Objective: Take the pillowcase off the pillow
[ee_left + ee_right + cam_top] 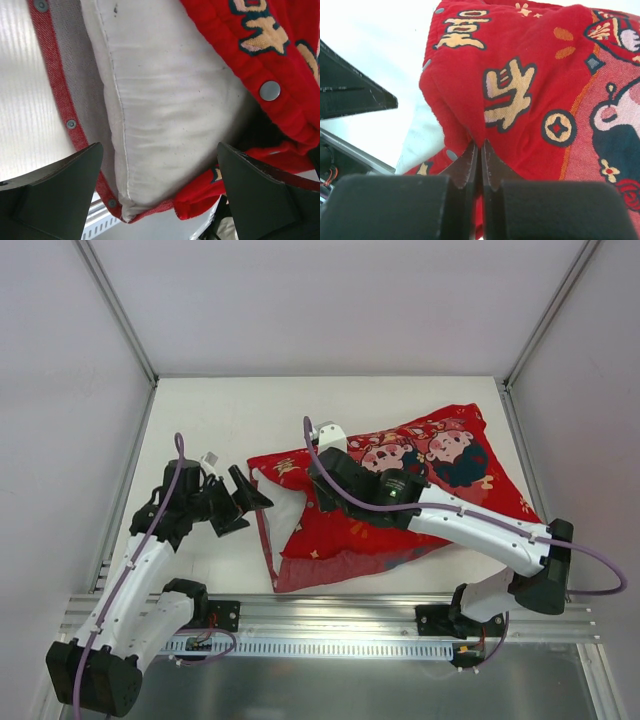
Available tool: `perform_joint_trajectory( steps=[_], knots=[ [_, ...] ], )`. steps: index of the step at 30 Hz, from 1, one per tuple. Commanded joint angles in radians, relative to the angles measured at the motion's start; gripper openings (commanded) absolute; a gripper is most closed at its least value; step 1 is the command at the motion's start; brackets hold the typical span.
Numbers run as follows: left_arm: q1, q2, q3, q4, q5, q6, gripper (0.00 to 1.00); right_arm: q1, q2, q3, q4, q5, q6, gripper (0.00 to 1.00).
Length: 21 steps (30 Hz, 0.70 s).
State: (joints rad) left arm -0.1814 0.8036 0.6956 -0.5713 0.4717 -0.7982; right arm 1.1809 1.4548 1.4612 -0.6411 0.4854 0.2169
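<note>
One, the right gripper (480,150), has jaws clamped on the red pillowcase (440,455) on the counter (220,410), while the left gripper (250,510) faces the exposed white pillow (165,110), jaws apart.

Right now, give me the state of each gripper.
Left gripper: open, holding nothing, facing the pillow.
Right gripper: closed, pinching a fold of the pillowcase.

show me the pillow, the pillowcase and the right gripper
pillow (170,115), left wrist view, bare white face showing at the opening
pillowcase (320,540), top view, red cloth near its front edge
right gripper (480,146), right wrist view, between its fingertips, pinching the pillowcase
</note>
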Motion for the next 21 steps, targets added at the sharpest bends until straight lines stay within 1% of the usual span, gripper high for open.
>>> perform_joint_trajectory(
  steps=[1,6,9,10,12,13,14,16,17,18,19,20,21],
  knots=[
    [0.000,0.016,-0.042,0.114,0.085,-0.012,0.99,-0.009,-0.023,-0.024,0.067,-0.004,0.047,0.01],
    [-0.029,0.088,-0.068,0.191,0.100,-0.033,0.99,-0.012,-0.039,-0.024,0.083,-0.016,0.049,0.01],
    [-0.085,0.161,-0.062,0.252,0.062,-0.041,0.99,-0.012,-0.040,-0.024,0.084,-0.022,0.052,0.01],
    [-0.120,0.187,-0.061,0.272,0.055,-0.044,0.99,-0.013,-0.040,-0.024,0.084,-0.021,0.052,0.01],
    [-0.156,0.270,-0.057,0.349,0.053,-0.085,0.99,-0.015,-0.045,-0.025,0.086,-0.022,0.053,0.01],
    [-0.193,0.317,-0.057,0.391,0.062,-0.104,0.99,-0.017,-0.047,-0.030,0.084,-0.021,0.056,0.01],
    [-0.214,0.337,-0.056,0.471,0.071,-0.143,0.99,-0.020,-0.054,-0.038,0.083,-0.019,0.061,0.01],
    [-0.249,0.365,-0.050,0.533,0.077,-0.176,0.98,-0.035,-0.063,-0.050,0.083,-0.033,0.070,0.01],
    [-0.251,0.376,-0.051,0.560,0.096,-0.206,0.86,-0.040,-0.068,-0.058,0.081,-0.033,0.068,0.01],
    [-0.250,0.375,-0.051,0.598,0.097,-0.216,0.43,-0.055,-0.080,-0.070,0.077,-0.031,0.068,0.01],
    [-0.248,0.370,-0.048,0.599,0.090,-0.217,0.14,-0.066,-0.083,-0.074,0.057,-0.031,0.067,0.01],
    [-0.239,0.356,-0.041,0.591,0.088,-0.220,0.00,-0.078,-0.089,-0.079,0.044,-0.031,0.064,0.01],
    [-0.228,0.345,-0.036,0.578,0.103,-0.225,0.00,-0.107,-0.103,-0.094,0.034,-0.031,0.061,0.01]
  ],
)
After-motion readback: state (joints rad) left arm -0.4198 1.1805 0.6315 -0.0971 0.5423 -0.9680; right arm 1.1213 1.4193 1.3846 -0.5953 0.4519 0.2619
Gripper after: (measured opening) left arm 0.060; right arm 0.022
